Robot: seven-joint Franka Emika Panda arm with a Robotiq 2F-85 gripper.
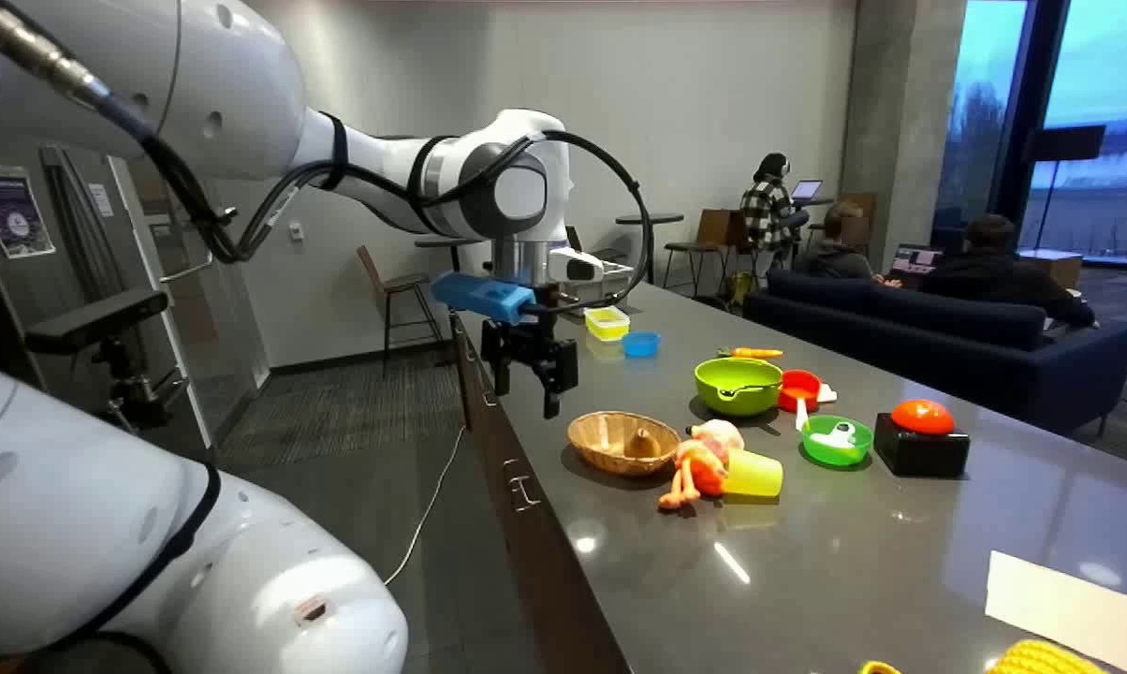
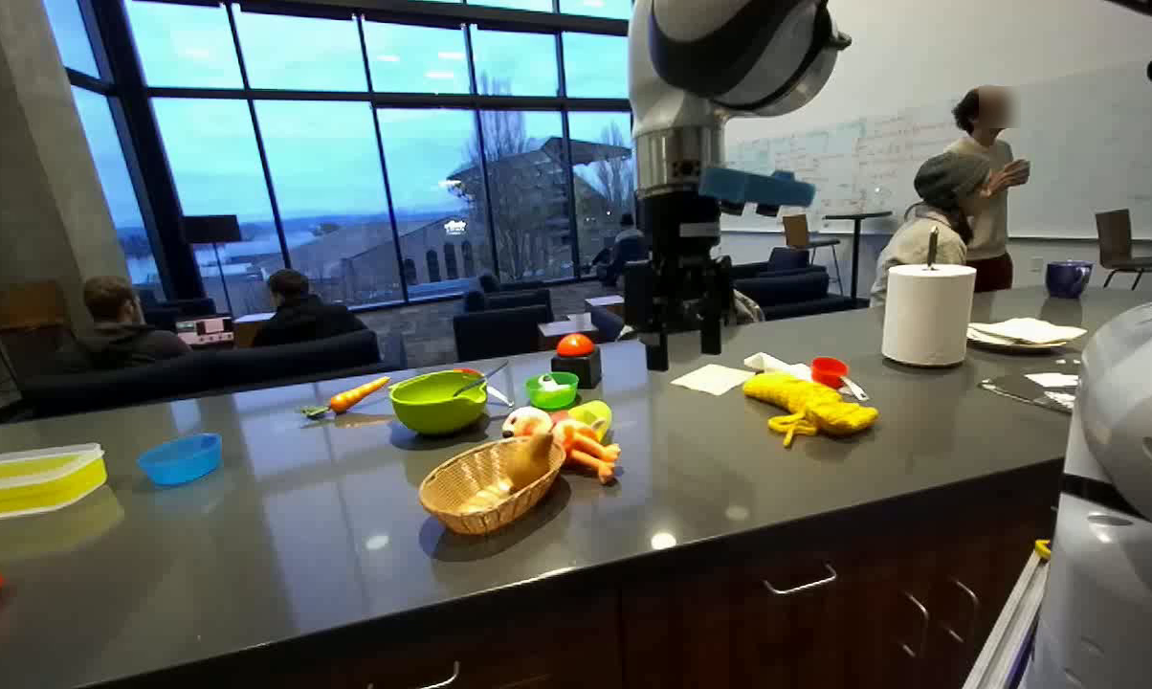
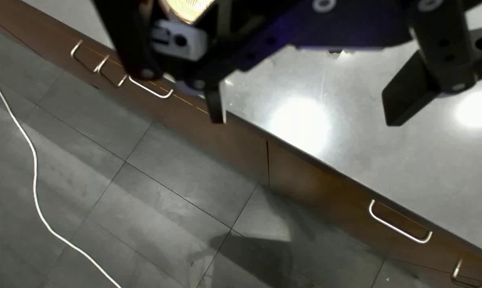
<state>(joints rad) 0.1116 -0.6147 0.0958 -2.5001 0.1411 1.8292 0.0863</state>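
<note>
My gripper (image 1: 526, 388) is open and empty, pointing down above the dark counter near its front edge. It also shows in the other views (image 2: 683, 346) (image 3: 305, 116), with bare counter between the spread fingers in the wrist view. It touches nothing. In an exterior view a wicker basket (image 1: 610, 463) with a brown pear-shaped thing (image 1: 642, 445) in it stands nearby; part of the basket shows in the wrist view (image 3: 189, 9). An orange plush toy (image 1: 704, 461) and a lying yellow cup (image 1: 753, 474) are beside the basket. A green bowl (image 2: 437, 411) holding a utensil stands behind.
On the counter (image 2: 279, 574) are a carrot (image 2: 358, 394), blue bowl (image 2: 182, 459), yellow container (image 2: 35, 486), small green bowl (image 1: 837, 442), red-topped black button box (image 1: 921, 454), yellow knitted thing (image 2: 810, 404) and paper towel roll (image 2: 928, 316). Drawer handles (image 3: 401, 230) stick out below the edge.
</note>
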